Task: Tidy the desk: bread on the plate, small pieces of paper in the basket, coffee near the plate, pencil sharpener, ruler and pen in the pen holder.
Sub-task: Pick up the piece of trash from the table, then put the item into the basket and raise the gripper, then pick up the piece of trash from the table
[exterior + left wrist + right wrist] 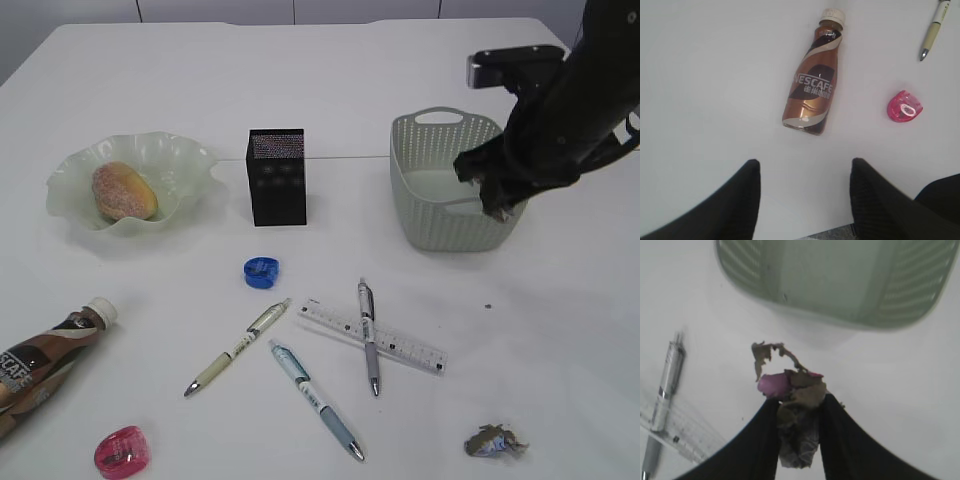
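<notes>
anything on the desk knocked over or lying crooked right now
Yes. The coffee bottle lies on its side at the front left, far from the plate. One pen lies crossed over the ruler. A crumpled paper scrap sits loose at the front right; the right gripper holds another.

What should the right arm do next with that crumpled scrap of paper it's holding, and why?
Probably carry it a little further over the green basket and then open. The right gripper is pinching the crumpled paper scrap, and in the wrist view the basket's opening sits ahead of the scrap, not yet clearly under it.
</notes>
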Action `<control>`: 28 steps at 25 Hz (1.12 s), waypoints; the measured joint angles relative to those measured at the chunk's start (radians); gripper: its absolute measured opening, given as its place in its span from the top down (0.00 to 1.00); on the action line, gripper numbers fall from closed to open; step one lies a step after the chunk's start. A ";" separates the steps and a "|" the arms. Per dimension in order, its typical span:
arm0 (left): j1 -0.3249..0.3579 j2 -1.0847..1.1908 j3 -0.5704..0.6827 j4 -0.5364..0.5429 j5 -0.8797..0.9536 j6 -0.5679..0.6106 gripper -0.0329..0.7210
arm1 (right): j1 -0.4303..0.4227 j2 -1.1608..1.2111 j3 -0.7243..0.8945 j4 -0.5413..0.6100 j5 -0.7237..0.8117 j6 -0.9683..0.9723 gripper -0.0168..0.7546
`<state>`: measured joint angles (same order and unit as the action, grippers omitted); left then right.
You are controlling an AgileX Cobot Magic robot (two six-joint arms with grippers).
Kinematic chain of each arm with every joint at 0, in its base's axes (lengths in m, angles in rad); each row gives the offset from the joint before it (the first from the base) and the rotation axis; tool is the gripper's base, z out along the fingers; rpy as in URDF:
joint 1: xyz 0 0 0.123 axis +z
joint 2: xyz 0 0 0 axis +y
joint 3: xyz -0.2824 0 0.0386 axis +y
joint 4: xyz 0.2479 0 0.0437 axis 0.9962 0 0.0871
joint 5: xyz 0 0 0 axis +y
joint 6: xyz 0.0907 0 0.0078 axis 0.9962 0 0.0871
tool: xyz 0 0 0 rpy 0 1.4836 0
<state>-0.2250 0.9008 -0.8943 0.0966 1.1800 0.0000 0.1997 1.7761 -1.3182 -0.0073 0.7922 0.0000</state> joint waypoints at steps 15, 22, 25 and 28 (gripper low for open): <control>0.000 0.000 0.000 -0.029 0.000 0.000 0.40 | 0.000 0.207 -0.310 -0.071 -0.140 0.116 0.59; 0.000 0.000 0.000 -0.042 -0.001 0.000 0.40 | 0.000 0.210 -0.333 -0.093 -0.050 0.118 0.22; 0.000 0.000 0.000 -0.042 -0.007 0.000 0.40 | 0.000 0.208 -0.335 -0.090 0.112 0.118 0.23; 0.000 0.000 0.000 -0.042 -0.031 0.000 0.40 | 0.000 0.194 -0.335 -0.049 0.277 0.114 0.25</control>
<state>-0.2250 0.9008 -0.8943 0.0541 1.1489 0.0000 0.1997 1.9705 -1.6528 -0.0566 1.0687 0.1141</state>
